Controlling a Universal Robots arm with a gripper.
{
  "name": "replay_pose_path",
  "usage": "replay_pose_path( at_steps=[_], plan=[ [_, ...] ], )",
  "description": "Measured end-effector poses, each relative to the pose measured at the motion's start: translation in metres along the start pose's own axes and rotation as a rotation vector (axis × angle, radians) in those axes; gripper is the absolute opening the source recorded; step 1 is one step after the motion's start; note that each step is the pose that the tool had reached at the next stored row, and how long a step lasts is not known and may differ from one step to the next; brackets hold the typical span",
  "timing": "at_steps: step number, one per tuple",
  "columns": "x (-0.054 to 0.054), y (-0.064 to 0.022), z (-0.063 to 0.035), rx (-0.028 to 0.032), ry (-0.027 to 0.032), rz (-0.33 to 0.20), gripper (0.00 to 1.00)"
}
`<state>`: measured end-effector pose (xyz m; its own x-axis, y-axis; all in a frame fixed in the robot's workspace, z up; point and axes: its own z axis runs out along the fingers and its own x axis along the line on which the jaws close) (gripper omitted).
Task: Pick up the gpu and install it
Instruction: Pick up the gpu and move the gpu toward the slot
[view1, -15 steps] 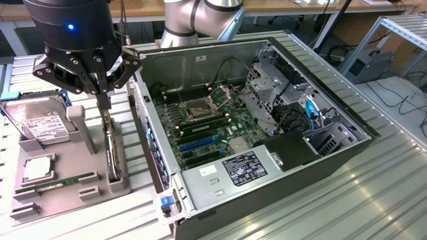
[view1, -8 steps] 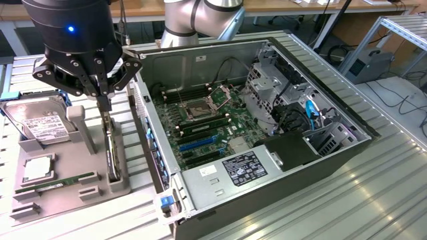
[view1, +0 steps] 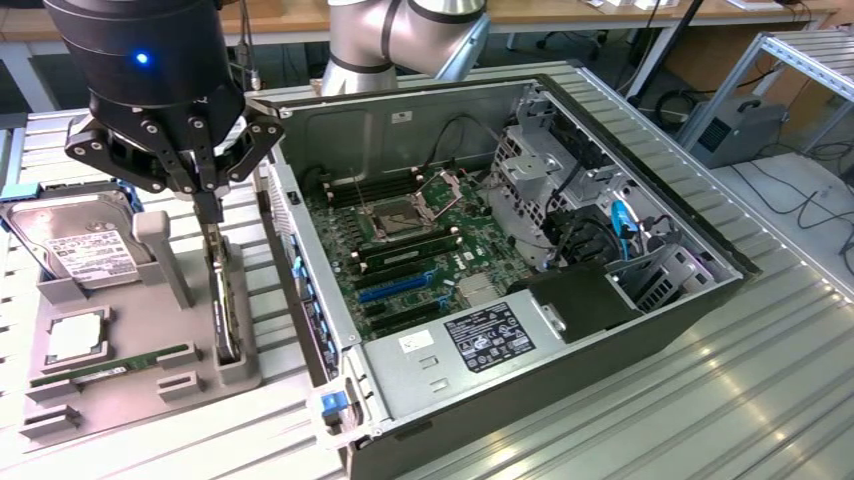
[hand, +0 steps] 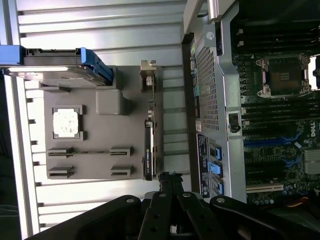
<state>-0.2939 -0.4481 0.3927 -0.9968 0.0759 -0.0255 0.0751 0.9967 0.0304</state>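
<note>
Print on the power supply label (view1: 489, 337) is illegible.

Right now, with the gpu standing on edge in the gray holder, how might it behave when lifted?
The gpu is a thin flat board, so probably stiff and light. On its narrow edge, it may tip once free of the gray holder.

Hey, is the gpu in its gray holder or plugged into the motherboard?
In the holder: the gpu stands on edge in the gray tray, outside the case; the shut hand is right above it.

gpu (view1: 224, 310) in tray (view1: 127, 400) beside PC case (view1: 414, 375)
</note>
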Motion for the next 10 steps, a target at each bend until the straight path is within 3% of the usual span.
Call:
replay_pose_path(
  at_steps=[6, 8, 10],
  plan=[
    [0.0000, 0.0000, 0.0000, 0.0000, 0.0000, 0.000, 0.11],
    [0.0000, 0.0000, 0.0000, 0.0000, 0.0000, 0.000, 0.17],
    [0.0000, 0.0000, 0.0000, 0.0000, 0.0000, 0.000, 0.30]
  ],
)
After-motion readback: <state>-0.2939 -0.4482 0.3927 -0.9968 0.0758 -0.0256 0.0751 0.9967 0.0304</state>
